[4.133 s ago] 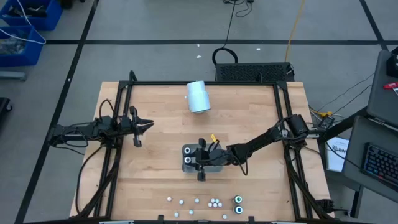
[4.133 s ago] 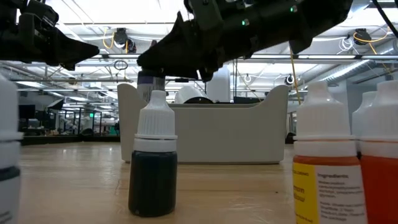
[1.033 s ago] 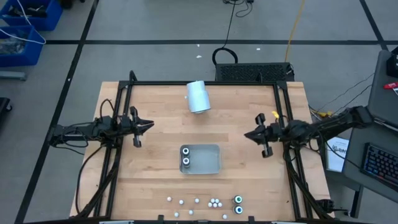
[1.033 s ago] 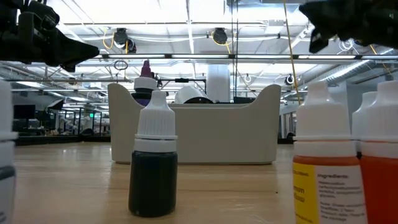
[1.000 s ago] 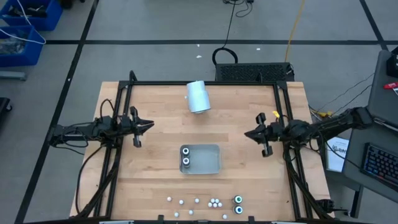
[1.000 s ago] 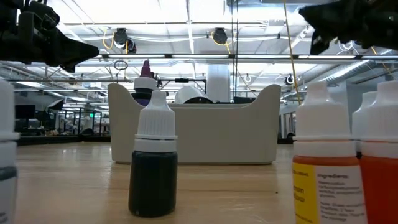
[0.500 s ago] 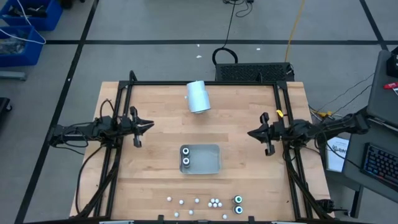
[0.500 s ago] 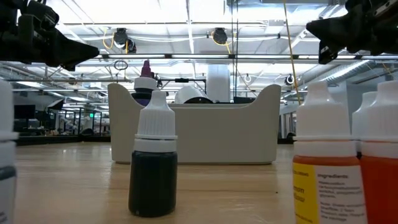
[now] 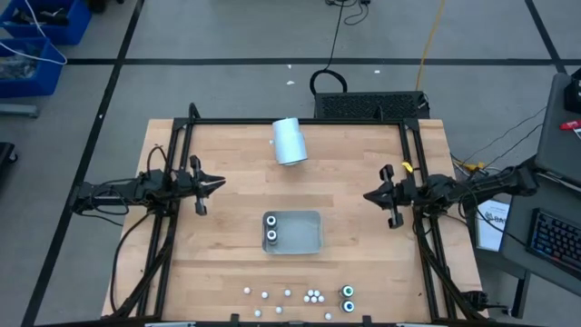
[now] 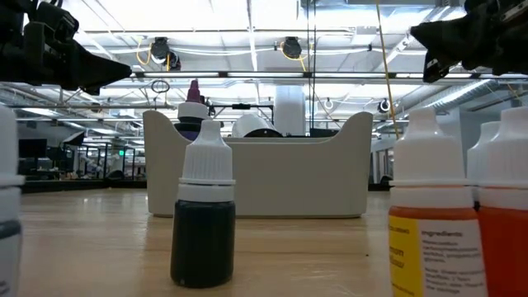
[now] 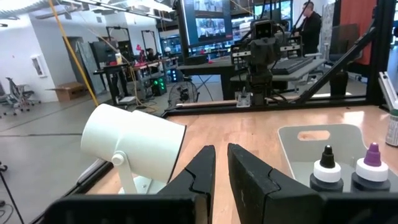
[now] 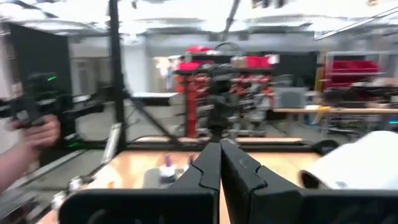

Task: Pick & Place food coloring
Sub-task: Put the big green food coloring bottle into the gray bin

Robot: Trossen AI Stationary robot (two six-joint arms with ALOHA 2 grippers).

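Two food coloring bottles (image 9: pixel 270 236) stand upright at the left end of the grey tray (image 9: pixel 304 234); the left wrist view shows their black tip (image 11: pixel 326 168) and purple tip (image 11: pixel 371 163). More food coloring bottles (image 9: pixel 311 295) stand in a row by the table's near edge, among them a dark one (image 10: pixel 203 223) and orange ones (image 10: pixel 429 231). My left gripper (image 9: pixel 221 183) hovers level at the table's left side, its fingers (image 11: pixel 205 163) a narrow gap apart, with nothing between them. My right gripper (image 9: pixel 367 196) hovers at the table's right side, shut and holding nothing (image 12: pixel 219 149).
A pale-blue cylinder (image 9: pixel 289 141) lies on its side near the table's far edge. Black frame rails (image 9: pixel 172 209) run along the table's left and right sides. A person's hand (image 12: pixel 34 134) shows beyond the table in the right wrist view. Bare wood lies between tray and grippers.
My right gripper has drawn back from over the tray to the table's right edge and risen, closing shut. The tray and the bottles in it have shifted slightly left; the other bottles have stayed where they were.
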